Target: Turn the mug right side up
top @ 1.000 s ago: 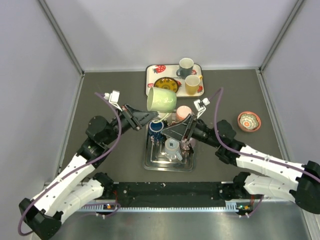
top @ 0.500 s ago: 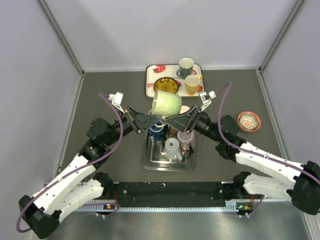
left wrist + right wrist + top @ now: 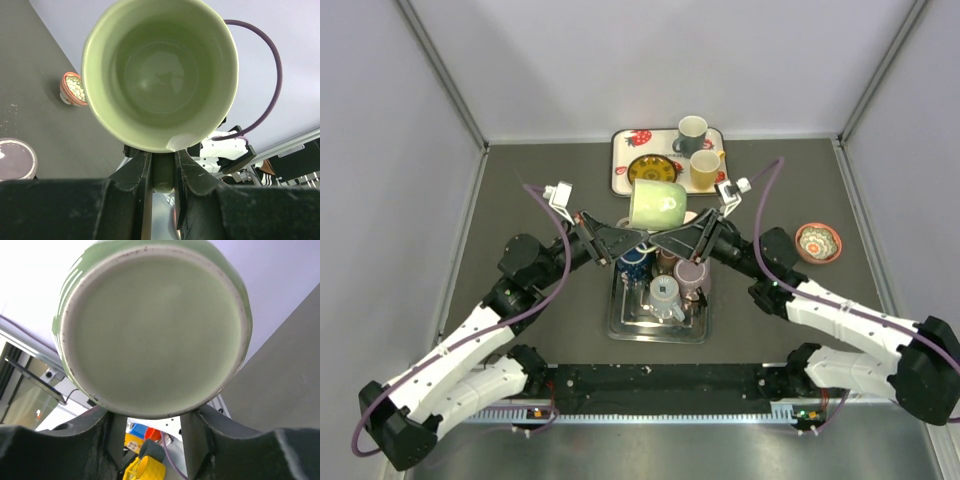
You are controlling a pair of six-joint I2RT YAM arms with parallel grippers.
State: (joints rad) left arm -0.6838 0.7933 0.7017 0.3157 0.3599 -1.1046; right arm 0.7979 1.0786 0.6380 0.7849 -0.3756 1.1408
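Note:
The light green mug (image 3: pixel 657 204) hangs in the air above the metal tray, lying on its side. My left gripper (image 3: pixel 636 237) is shut on the handle (image 3: pixel 163 176) under the mug; the left wrist view looks straight into the mug's empty mouth (image 3: pixel 160 75). My right gripper (image 3: pixel 674 238) has come in from the other side and faces the mug's flat base (image 3: pixel 155 330). Its jaws stand apart at the lower edge of that base, around my right gripper's (image 3: pixel 145 426) gap. Contact with the mug cannot be made out.
Under the mug a metal tray (image 3: pixel 620 322) holds several mugs, one blue, one pinkish. A strawberry-print tray (image 3: pixel 621 150) at the back carries a grey mug, a yellow mug and a patterned plate. A small patterned bowl (image 3: pixel 818 243) sits at the right.
The left arm moved the mug slightly right and turned it a little. The right gripper rose a little by the mug's base, and its jaws narrowed.

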